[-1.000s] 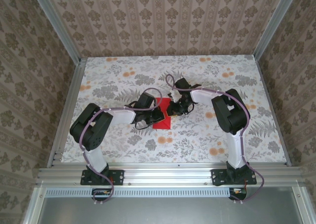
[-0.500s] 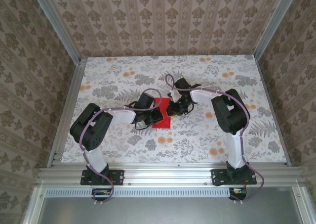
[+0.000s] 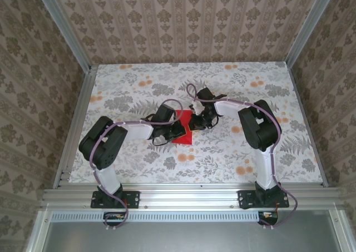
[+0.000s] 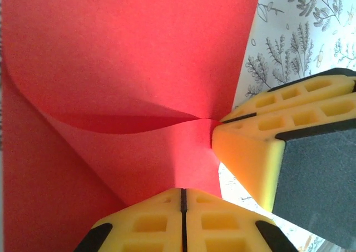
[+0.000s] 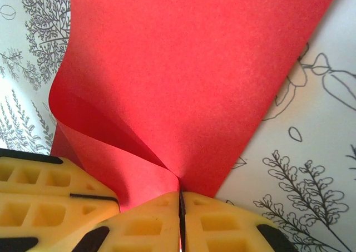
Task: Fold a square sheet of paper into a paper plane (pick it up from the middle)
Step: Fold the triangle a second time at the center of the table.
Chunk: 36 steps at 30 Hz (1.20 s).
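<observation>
**Both end effectors pinch the red sheet at mid-worktop**

The square sheet of paper point(image 3: 183, 138) sits near the middle of the floral worktop point(image 3: 233, 79), between the two arms, which reach in from 7 and 5 o'clock in the top view. There, the left arm's tip covers the sheet's 9 o'clock side and the right arm's tip covers its 3 o'clock side, so red shows between and below them.

The left end effector point(image 4: 182, 207) has its yellow pads pressed together with no gap, clamped on the paper at 6 o'clock of its wrist view. From that pinch the sheet rises and bows into a curved flap, with a dark shadowed pocket under the bend. The right arm's fingers point(image 4: 245, 157) come in at 4 o'clock in this view, pinching a separate point of the paper.

The right end effector point(image 5: 180, 213) is likewise closed tight on the sheet, at 6 o'clock of its own view. The paper curls up and over towards 9 o'clock, one straight edge running off to 1 o'clock above the printed worktop. The left arm's fingers point(image 5: 50, 191) lie just beside it at 8 o'clock.
</observation>
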Tool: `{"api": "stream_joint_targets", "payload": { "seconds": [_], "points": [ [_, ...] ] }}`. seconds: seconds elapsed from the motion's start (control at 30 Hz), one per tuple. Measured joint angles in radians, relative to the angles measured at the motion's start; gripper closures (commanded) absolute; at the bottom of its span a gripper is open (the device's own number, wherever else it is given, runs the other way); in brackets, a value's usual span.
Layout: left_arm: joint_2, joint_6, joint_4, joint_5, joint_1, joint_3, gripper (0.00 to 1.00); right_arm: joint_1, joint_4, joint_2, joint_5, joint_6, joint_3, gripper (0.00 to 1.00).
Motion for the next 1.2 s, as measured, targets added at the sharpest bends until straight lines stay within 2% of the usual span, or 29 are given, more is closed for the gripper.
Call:
{"api": "stream_joint_targets", "payload": {
  "seconds": [0.43, 0.7, 0.87, 1.03, 1.2],
  "points": [
    [0.011, 0.0, 0.004, 0.005, 0.0, 0.0, 0.88, 0.0, 0.0, -0.006, 0.0, 0.007, -0.001, 0.9],
    [-0.004, 0.01, 0.02, 0.011, -0.001, -0.014, 0.71, 0.0, 0.001, -0.012, 0.003, 0.007, -0.008, 0.9],
    [-0.044, 0.011, 0.017, 0.01, -0.001, -0.054, 0.66, 0.001, 0.001, -0.012, 0.005, 0.007, -0.009, 0.9],
    [-0.055, 0.012, -0.004, 0.003, -0.001, -0.066, 0.66, 0.002, 0.002, -0.014, 0.013, 0.007, -0.01, 0.9],
    [-0.055, 0.018, -0.017, -0.005, -0.001, -0.066, 0.72, 0.002, 0.009, -0.022, 0.023, 0.007, -0.017, 0.9]
  ]
}}
